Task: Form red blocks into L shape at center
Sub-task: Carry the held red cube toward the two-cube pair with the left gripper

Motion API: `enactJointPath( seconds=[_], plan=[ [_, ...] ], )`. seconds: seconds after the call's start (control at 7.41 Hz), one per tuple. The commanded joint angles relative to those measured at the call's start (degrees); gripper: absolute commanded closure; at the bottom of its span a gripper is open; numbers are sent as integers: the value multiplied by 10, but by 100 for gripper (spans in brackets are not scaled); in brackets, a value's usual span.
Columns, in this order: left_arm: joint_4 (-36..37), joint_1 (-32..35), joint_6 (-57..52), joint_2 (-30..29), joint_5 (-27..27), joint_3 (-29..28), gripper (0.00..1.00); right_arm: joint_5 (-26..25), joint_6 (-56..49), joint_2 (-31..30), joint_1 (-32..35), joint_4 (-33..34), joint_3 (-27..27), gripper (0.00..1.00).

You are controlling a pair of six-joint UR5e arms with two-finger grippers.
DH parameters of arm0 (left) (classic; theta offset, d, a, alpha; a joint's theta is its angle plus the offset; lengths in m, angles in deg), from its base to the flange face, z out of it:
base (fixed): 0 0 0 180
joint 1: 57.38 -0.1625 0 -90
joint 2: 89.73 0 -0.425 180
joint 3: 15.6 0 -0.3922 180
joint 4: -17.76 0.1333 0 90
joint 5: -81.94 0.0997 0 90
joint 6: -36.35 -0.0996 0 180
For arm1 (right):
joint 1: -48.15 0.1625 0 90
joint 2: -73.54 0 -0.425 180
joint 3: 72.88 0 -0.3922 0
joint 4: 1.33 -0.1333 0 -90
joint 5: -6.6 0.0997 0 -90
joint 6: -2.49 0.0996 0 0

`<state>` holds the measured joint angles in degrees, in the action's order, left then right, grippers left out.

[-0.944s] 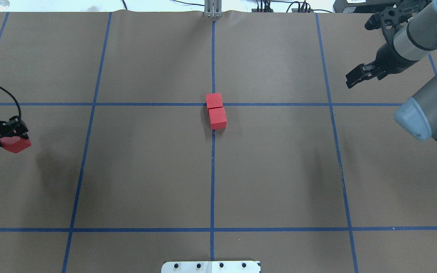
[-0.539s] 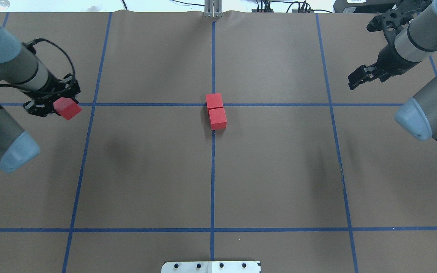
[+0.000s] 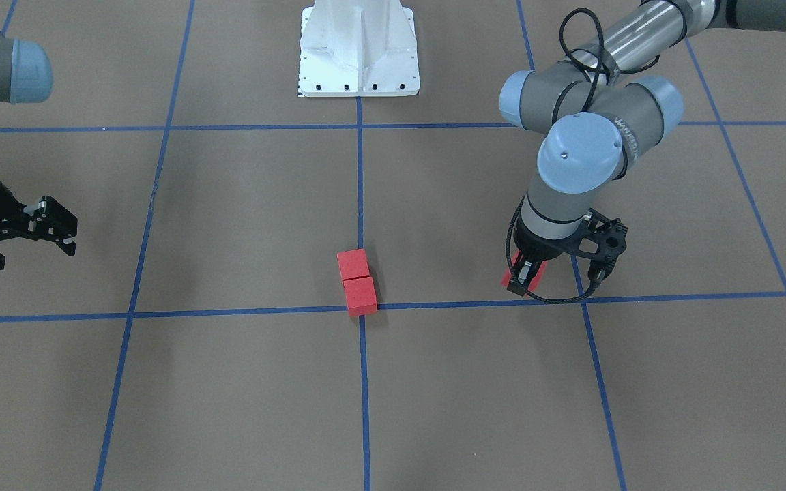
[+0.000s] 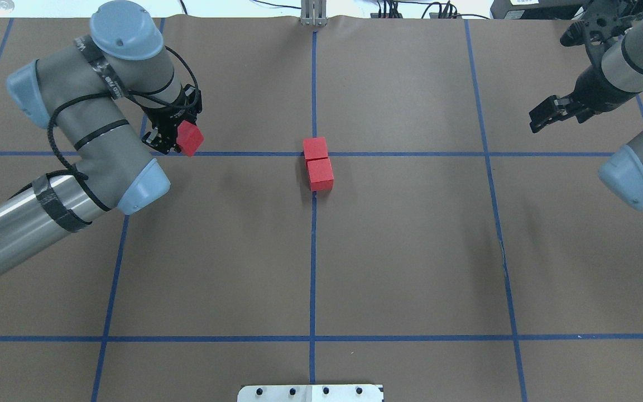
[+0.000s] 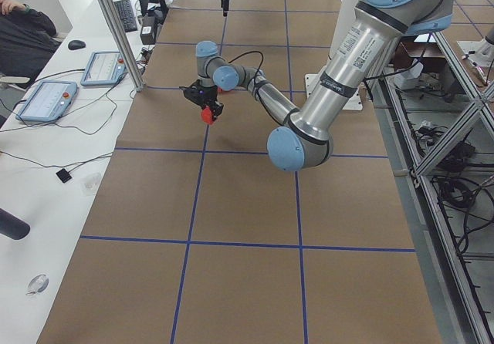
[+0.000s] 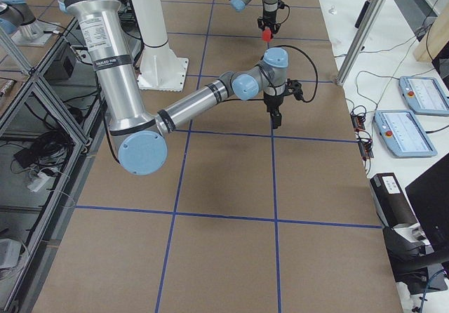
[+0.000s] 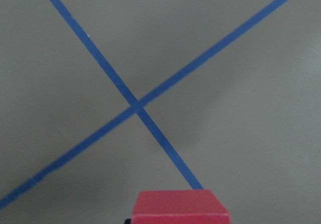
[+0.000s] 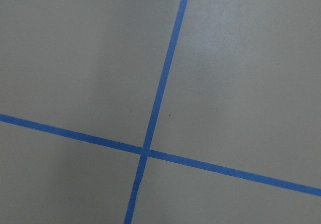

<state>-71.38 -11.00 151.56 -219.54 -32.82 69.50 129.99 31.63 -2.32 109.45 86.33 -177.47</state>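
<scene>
Two red blocks (image 4: 315,148) (image 4: 320,173) lie touching in a short line at the center crossing (image 4: 313,154); they also show in the front view (image 3: 353,264) (image 3: 359,296). My left gripper (image 4: 181,142) is shut on the third red block (image 4: 190,138) and holds it above the table near the left grid crossing, well left of the pair. That block shows in the front view (image 3: 520,271) and at the bottom of the left wrist view (image 7: 180,206). My right gripper (image 4: 545,114) is open and empty at the far right, over a grid crossing (image 8: 144,151).
The white robot base plate (image 4: 310,392) sits at the near table edge, also in the front view (image 3: 359,54). Tablets (image 5: 46,101) (image 6: 407,130) and cables lie on a white bench along the table's far side. A person (image 5: 19,39) sits beyond the far bench, toward the right end.
My left arm has swung in from the far left edge toward the center, carrying the red block. My right gripper has drifted slightly right. The two center blocks have not moved.
</scene>
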Motion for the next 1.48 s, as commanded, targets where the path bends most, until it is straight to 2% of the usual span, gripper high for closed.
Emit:
enactJointPath(
  seconds=[0.0,0.4,0.81,1.08,1.35],
  plan=[
    [1,-4,74,-39,-4,-34,100,18,0,-35,1,0,-20,1],
    [1,-34,195,-96,-6,-67,100,36,7,-36,-7,-1,-20,1],
    [-9,-44,262,-105,-5,-82,100,55,7,-36,-21,-7,-25,1],
    [-20,-44,310,-150,-4,-172,100,56,7,-35,-21,-7,-25,1],
    [-63,-44,386,-163,-2,-207,100,56,7,-35,-21,-7,-27,1]
  ],
)
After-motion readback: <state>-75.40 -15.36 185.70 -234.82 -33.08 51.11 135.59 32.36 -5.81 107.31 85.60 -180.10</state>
